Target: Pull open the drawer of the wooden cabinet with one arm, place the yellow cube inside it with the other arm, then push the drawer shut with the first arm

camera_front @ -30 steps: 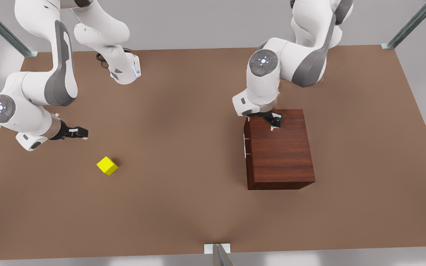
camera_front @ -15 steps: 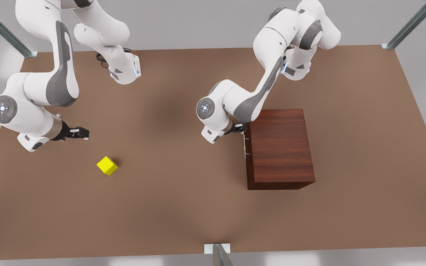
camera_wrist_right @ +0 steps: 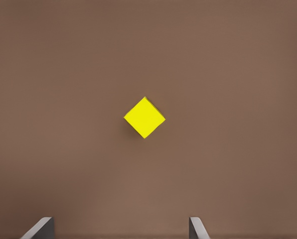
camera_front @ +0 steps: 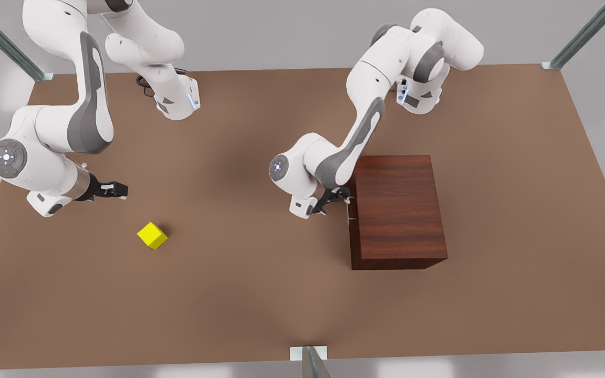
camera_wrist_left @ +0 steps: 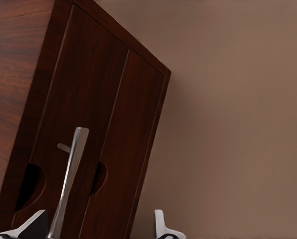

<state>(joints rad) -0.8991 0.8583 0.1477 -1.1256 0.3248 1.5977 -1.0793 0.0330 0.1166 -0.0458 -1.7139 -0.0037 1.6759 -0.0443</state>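
- Drawer [camera_wrist_left: 88, 124] sits flush in the wooden cabinet [camera_front: 399, 210] on the front view's right, silver handle [camera_wrist_left: 69, 181] facing left.
- Left gripper [camera_front: 340, 198] is right at that handle, fingers [camera_wrist_left: 163, 226] spread, bar between them, not clamped.
- Yellow cube [camera_front: 152, 235] rests on the brown table [camera_front: 250, 294], well apart from the cabinet.
- Right gripper [camera_front: 116, 189] hovers near the cube, fingers [camera_wrist_right: 196, 228] apart.

Brown tabletop [camera_front: 260, 294] (matte, evenly lit); pale grey walls [camera_front: 281, 31]; metal struts [camera_front: 3, 42] at corners.
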